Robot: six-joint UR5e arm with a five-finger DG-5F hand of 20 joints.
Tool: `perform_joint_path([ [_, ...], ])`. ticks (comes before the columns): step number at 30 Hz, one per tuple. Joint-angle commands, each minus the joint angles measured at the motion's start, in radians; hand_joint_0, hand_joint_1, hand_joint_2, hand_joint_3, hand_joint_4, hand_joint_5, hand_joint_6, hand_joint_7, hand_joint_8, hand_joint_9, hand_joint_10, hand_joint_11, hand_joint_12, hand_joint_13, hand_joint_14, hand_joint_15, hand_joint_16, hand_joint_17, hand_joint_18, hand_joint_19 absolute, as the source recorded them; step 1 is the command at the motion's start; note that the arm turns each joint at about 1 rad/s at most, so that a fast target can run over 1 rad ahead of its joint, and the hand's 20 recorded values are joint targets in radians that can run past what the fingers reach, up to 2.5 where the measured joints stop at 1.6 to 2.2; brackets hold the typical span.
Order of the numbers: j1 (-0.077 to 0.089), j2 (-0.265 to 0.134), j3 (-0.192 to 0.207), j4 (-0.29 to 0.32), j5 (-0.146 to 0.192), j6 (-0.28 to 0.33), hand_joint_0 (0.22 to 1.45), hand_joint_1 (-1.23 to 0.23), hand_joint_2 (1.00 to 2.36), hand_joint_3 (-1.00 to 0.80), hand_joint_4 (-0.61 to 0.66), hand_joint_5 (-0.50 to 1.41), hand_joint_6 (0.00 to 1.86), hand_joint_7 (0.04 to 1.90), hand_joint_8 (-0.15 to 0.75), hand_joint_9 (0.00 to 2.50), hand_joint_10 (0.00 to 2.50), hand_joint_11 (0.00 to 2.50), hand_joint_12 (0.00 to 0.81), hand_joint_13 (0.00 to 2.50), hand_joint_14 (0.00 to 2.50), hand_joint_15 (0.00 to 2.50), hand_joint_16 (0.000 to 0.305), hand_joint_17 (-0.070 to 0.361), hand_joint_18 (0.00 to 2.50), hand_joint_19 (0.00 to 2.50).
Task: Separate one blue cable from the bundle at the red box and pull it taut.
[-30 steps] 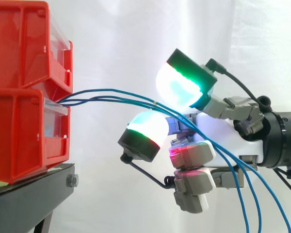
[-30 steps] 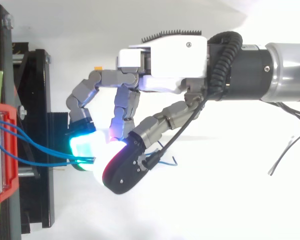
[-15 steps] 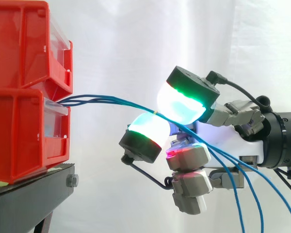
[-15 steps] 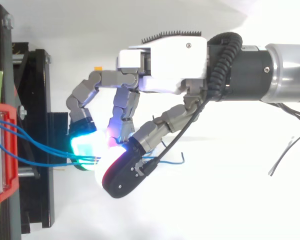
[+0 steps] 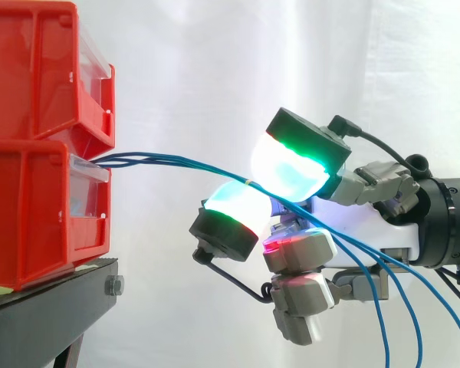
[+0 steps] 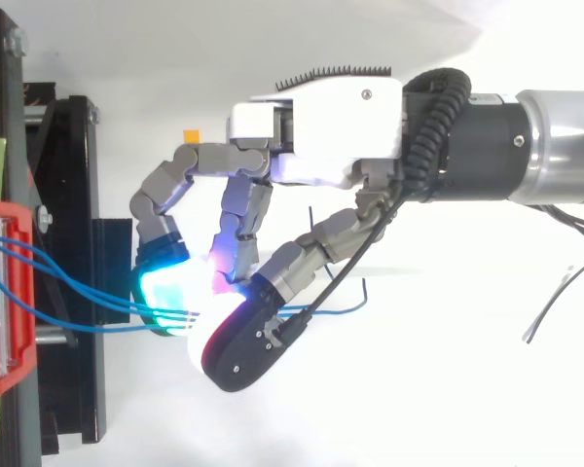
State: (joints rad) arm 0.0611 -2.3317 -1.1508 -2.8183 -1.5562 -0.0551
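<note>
At the far left, the red plastic bins [image 5: 38, 207] sit stacked on the black metal stand [image 5: 46, 307]. The thin blue cables [image 5: 176, 163] leave the front lip of the lower bin spread apart. They run rightward toward me on a gentle downward slope, their long axis nearly in line with my forearm. My hand [image 6: 321, 126] is curled, and two glowing pads [image 5: 287, 165] pinch the strands from above and below. In the top view several strands enter that pinch side by side, so I judge none is singled out yet. Past my palm the tails droop slack to the lower right. Tautening means drawing straight back to the right, away from the bins.
</note>
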Motion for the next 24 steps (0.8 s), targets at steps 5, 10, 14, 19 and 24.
perform_joint_path([
  [5,-0.001,0.0,0.008,-0.027,-0.005,0.009,0.71,-1.08,1.0,-0.5,0.04,-0.14,0.93,1.17,0.312,1.31,0.03,1.15,0.36,1.21,0.03,0.82,0.047,0.106,0.99,0.73],
  [10,-0.003,0.0,0.028,-0.075,-0.005,0.017,0.68,-1.1,1.0,-0.5,0.05,-0.15,0.93,1.17,0.31,1.25,0.03,1.15,0.366,1.17,0.03,0.8,0.048,0.108,0.97,0.72],
  [14,-0.004,0.0,0.04,-0.11,-0.008,0.017,0.68,-1.12,1.0,-0.5,0.06,-0.16,0.94,1.15,0.305,1.19,0.03,1.18,0.373,1.13,0.03,0.79,0.049,0.11,0.96,0.71],
  [19,-0.006,0.0,0.045,-0.127,-0.013,0.018,0.71,-1.1,1.0,-0.5,0.07,-0.19,0.95,1.1,0.296,1.08,0.03,1.13,0.368,1.05,0.03,0.74,0.05,0.112,0.94,0.68],
  [24,-0.004,0.0,0.049,-0.127,-0.013,0.026,0.7,-1.07,1.0,-0.5,0.09,-0.2,0.95,1.07,0.295,1.03,0.03,1.11,0.378,1.02,0.03,0.73,0.051,0.115,0.92,0.68],
])
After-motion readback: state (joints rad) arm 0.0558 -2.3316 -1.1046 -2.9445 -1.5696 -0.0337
